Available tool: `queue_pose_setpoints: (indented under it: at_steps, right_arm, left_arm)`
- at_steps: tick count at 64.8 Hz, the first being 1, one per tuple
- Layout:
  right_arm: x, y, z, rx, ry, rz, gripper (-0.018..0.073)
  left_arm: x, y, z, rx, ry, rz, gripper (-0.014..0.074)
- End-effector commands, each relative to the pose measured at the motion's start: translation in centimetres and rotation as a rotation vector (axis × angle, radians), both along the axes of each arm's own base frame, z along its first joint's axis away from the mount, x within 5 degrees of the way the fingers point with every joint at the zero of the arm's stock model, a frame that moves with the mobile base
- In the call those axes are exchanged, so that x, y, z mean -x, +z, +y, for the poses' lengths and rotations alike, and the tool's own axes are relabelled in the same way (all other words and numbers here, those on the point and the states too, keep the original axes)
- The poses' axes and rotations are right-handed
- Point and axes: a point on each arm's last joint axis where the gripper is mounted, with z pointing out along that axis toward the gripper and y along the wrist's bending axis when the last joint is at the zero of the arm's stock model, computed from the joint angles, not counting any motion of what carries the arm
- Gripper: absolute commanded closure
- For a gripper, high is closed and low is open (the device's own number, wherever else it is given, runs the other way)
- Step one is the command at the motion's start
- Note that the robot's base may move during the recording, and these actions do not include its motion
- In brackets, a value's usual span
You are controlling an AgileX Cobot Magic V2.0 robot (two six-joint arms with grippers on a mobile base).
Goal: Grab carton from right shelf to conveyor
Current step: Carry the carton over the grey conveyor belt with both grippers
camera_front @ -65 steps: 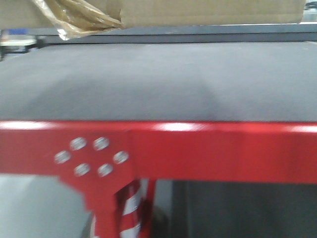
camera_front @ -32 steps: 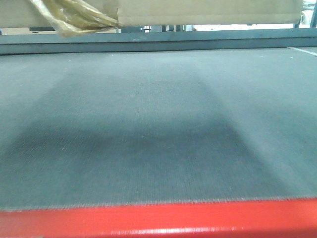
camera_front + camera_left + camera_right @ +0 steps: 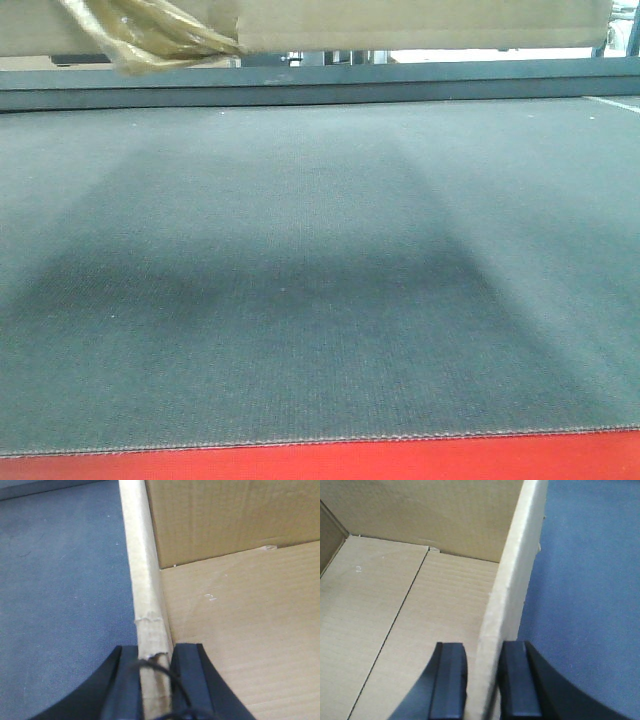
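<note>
The carton [image 3: 420, 25] hangs along the top of the front view, with crumpled yellowish tape scraps [image 3: 150, 35] dangling at its left. Its shadow falls on the conveyor [image 3: 320, 270] below, whose red border strip [image 3: 320, 465] runs along the bottom edge. In the left wrist view my left gripper [image 3: 155, 665] is shut on the carton's torn side wall [image 3: 142, 580], with belt to the left. My right gripper [image 3: 482, 675] clasps the opposite wall [image 3: 512, 590], and the carton's open inside [image 3: 420, 605] lies to its left. The right shelf is out of view.
A dark grey rail [image 3: 320, 88] runs along the belt's far side, under the carton. Bright background shows behind it. Blue-grey belt [image 3: 585, 580] lies outside the carton's wall in the right wrist view.
The front view has moved in over the belt: the red frame with its bolts has dropped to a thin strip at the bottom. The carton stays at the top of the view.
</note>
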Motion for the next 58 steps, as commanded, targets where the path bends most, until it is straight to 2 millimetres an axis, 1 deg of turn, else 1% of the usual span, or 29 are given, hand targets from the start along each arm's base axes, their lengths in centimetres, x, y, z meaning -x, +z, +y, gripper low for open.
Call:
queue_pose_setpoints:
  at_steps: [1,44,58]
  right_arm:
    - [0.52,0.91,0.21,-0.052,0.029,-0.046,0.0625]
    - [0.52,0.91,0.21,-0.052,0.029,-0.046,0.0625]
    - [0.35,1.25,0.28,-0.074,0.026,-0.083,0.0625]
  left_arm:
    - [0.13,0.72,0.29,-0.034,-0.002,-0.054,0.0604]
    - [0.13,0.72,0.29,-0.034,-0.002,-0.054,0.0604]
    - [0.13,0.69,0.24,-0.029,-0.005,-0.051,0.0604]
